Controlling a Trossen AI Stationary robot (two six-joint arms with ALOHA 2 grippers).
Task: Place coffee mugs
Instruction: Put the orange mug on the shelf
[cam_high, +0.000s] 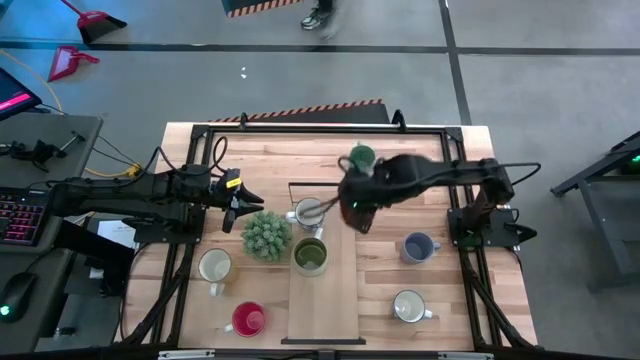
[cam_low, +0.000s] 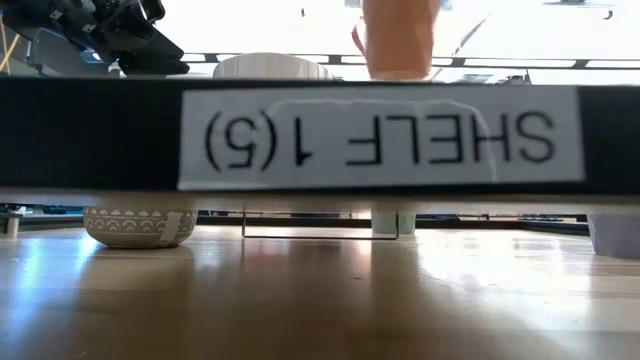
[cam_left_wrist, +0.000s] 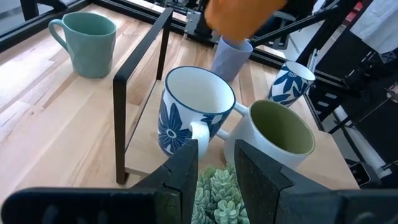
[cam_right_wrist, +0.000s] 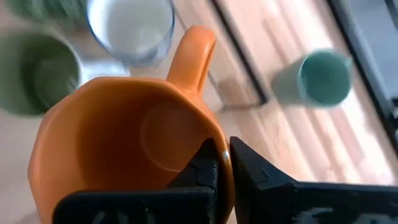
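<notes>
My right gripper (cam_right_wrist: 222, 167) is shut on the orange mug (cam_right_wrist: 124, 143), which also shows in the left wrist view (cam_left_wrist: 239, 15) and the low view (cam_low: 400, 40). In the high view my right gripper (cam_high: 353, 207) hides the mug. The blue-flowered white mug (cam_high: 310, 212) and the olive mug (cam_high: 310, 255) stand on the shelf board (cam_high: 322, 310). The teal mug (cam_high: 362, 157), blue-grey mug (cam_high: 418, 246), red mug (cam_high: 248, 318) and two pale mugs (cam_high: 215, 267) (cam_high: 408, 306) stand on the table. My left gripper (cam_left_wrist: 217, 167), slightly open, hovers by the spiky plant (cam_high: 265, 236). My right gripper holds the orange mug by its rim (cam_right_wrist: 225, 186), about a quarter turn round from the handle (cam_right_wrist: 193, 50). One finger (cam_right_wrist: 204, 169) is inside the mug and the other (cam_right_wrist: 258, 174) is outside. The fingers come from above, and the mug hangs upright, lifted clear.
A black metal shelf frame (cam_left_wrist: 121, 93) stands around the board. The black edge labelled SHELF 1(5) (cam_low: 380, 135) runs across the low view. Bare wood lies on the table's far left (cam_high: 250, 160) and near right (cam_high: 470, 300).
</notes>
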